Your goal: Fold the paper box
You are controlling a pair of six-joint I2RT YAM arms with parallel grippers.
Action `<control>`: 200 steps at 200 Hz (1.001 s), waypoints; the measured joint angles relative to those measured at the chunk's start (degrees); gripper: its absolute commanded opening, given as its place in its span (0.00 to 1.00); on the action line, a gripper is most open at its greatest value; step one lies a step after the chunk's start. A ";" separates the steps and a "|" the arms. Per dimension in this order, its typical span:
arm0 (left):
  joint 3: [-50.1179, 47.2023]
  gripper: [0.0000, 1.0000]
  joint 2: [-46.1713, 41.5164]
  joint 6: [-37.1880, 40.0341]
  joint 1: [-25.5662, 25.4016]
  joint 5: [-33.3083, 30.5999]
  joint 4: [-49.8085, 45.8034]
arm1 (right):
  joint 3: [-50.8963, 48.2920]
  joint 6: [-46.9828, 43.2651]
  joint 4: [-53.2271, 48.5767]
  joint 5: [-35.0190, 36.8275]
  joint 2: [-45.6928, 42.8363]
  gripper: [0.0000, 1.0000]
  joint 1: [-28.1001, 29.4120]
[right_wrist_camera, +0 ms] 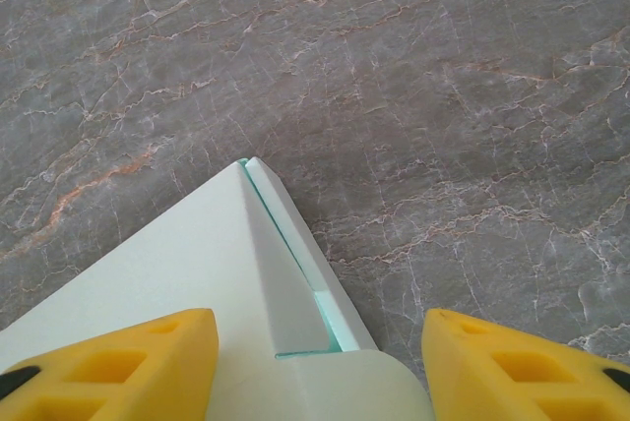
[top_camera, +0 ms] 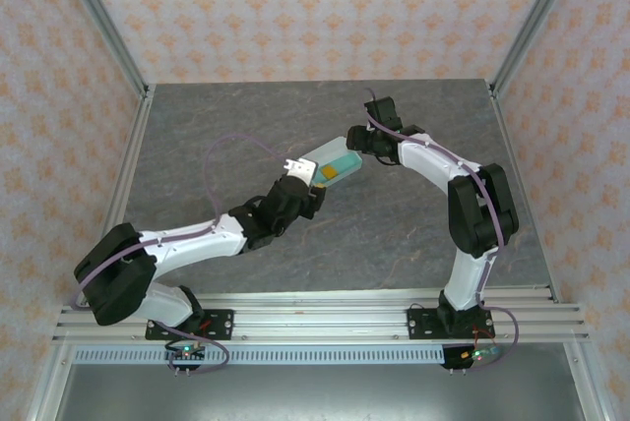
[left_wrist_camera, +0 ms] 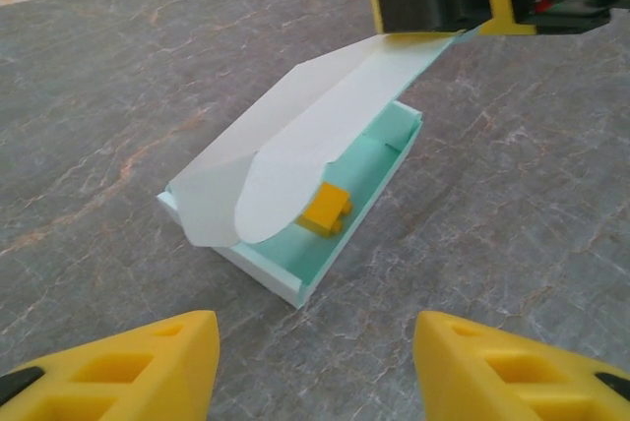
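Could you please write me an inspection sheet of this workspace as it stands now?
Surface: grey marbled table, no spills seen.
Job's things: paper box lies on the table, lid half raised, not closed.
Clutter: small orange piece inside the box.
Hands: left hand open, short of the box, holding nothing; right hand has the lid's edge between its fingers, grip unclear.
Cables: purple cable loops off the left arm.
Surroundings: patterned walls, aluminium frame.

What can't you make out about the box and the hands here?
- Right wrist view: whether the right hand pinches the paper box; cut off by the bottom edge.
- Left wrist view: the box's left wall, hidden by its raised lid.
- Top view: the orange piece, too small for detail.
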 measured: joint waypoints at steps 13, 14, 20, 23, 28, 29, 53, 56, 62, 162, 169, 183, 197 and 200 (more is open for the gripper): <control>-1.16 0.55 0.00 -0.52 1.46 0.52 -0.09 | 0.31 0.04 -0.24 -0.07 0.07 0.60 0.00; -1.22 0.55 0.00 -0.57 1.55 0.55 -0.09 | 0.33 0.07 -0.26 -0.09 0.07 0.60 0.00; -1.99 0.57 0.00 -0.76 2.25 0.85 -0.13 | 0.61 0.15 -0.42 -0.17 0.09 0.61 0.00; -2.34 0.58 0.00 -0.85 2.58 0.90 -0.11 | 0.85 0.17 -0.55 -0.22 0.09 0.62 0.00; -2.97 0.59 0.00 -0.98 3.13 1.09 -0.17 | 1.16 0.20 -0.70 -0.24 0.11 0.62 0.00; -3.06 0.59 0.00 -1.01 3.21 1.09 -0.17 | 1.27 0.28 -0.74 -0.26 0.13 0.63 0.00; -5.25 0.63 0.04 -0.96 5.20 1.25 -0.20 | 3.52 0.59 -1.90 -1.18 0.13 0.66 0.00; -5.38 0.63 0.13 -0.85 5.42 1.25 -0.20 | 3.80 0.61 -1.97 -1.42 0.11 0.66 -0.02; -5.49 0.64 0.39 -0.61 5.88 1.25 -0.11 | 4.31 0.63 -2.16 -1.73 0.07 0.67 -0.07; 3.39 0.67 13.75 3.50 8.15 0.79 2.19 | -7.61 2.38 0.94 -4.11 -17.79 0.72 -5.70; 3.54 0.67 13.75 3.45 8.41 0.81 2.34 | -8.81 2.64 1.29 -4.35 -17.16 0.71 -6.56; 3.56 0.67 13.73 3.13 9.22 1.16 2.80 | -10.29 3.32 2.10 -4.68 -14.25 0.69 -8.11; 3.54 0.67 13.73 2.23 9.88 1.44 3.28 | -10.51 4.00 2.84 -5.03 -10.40 0.65 -8.87; 3.54 0.67 13.70 2.05 9.99 1.44 3.37 | -10.51 4.37 3.10 -5.14 -9.64 0.64 -8.92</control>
